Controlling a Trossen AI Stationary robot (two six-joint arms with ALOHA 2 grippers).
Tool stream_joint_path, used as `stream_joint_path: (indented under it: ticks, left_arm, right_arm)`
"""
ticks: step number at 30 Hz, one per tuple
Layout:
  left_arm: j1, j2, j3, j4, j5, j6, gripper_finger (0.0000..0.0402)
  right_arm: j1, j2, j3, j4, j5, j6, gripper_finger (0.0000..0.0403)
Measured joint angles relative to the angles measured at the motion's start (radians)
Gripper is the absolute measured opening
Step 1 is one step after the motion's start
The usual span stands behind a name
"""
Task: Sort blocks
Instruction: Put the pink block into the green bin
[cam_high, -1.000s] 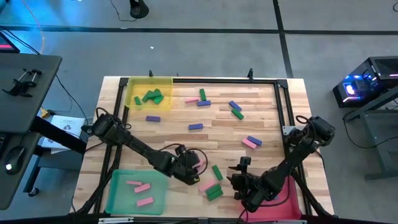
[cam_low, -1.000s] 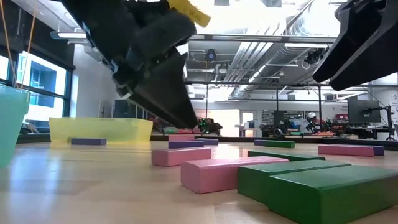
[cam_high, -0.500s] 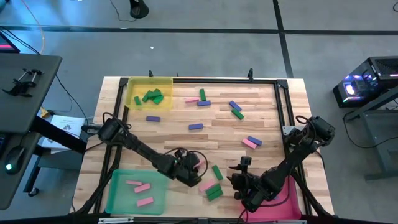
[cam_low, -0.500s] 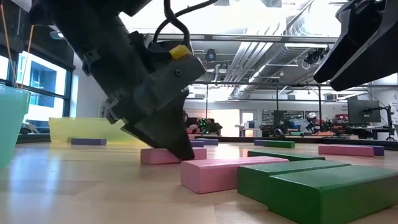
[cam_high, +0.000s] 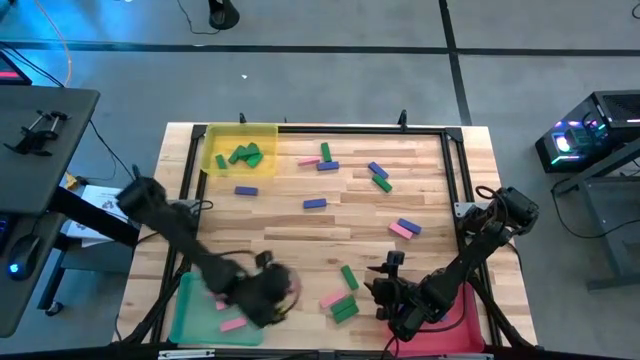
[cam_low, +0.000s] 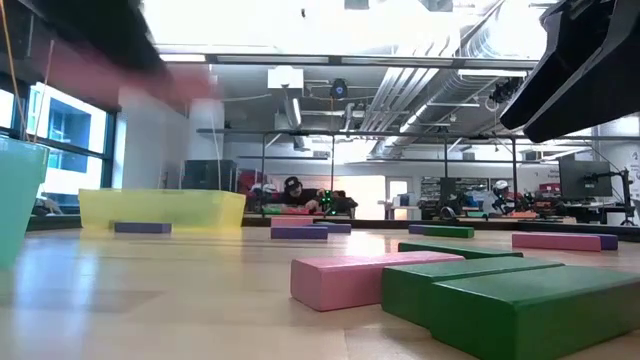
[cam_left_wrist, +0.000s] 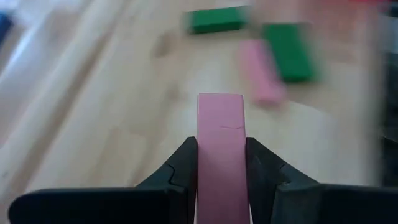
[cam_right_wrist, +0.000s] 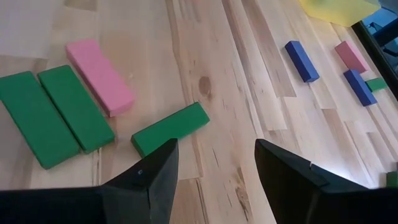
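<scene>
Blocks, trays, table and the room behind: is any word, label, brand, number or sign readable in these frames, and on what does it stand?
None can be read.
The blocks, such as the pink block in the left gripper, bear no print.
The yellow tray and green tray are unmarked.
The paper sheet beside the table carries marks too small to read.
Screens in the room in the low view, such as the monitor, are too small to read.

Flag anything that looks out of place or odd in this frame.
Nothing is spilled or damaged. The odd part is the sorting: the yellow tray holds green blocks, while the green tray holds pink blocks. The left gripper grips another pink block.
</scene>
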Motion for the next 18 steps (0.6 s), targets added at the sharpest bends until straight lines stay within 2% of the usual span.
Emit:
stream_joint_path:
  ticks: [3, 7, 13, 18]
  left_arm:
    - [-0.104, -0.068, 0.002, -0.028, -0.001, -0.043, 0.0068]
    - [-0.228, -0.107, 0.002, -0.165, 0.014, -0.340, 0.0068]
    - [-0.355, -0.070, 0.001, -0.395, 0.163, -0.782, 0.0068]
    - [-0.388, 0.000, 0.000, -0.440, 0.273, -0.905, 0.0080]
  right_arm:
    - [0.001, 0.000, 0.000, 0.000, 0.011, 0.000, 0.0196]
    - [0.003, 0.000, 0.000, 0.001, 0.016, 0.000, 0.0196]
    - [0.003, 0.000, 0.000, 0.006, 0.016, 0.000, 0.0196]
    - [0.003, 0.000, 0.000, 0.008, 0.016, 0.000, 0.0196]
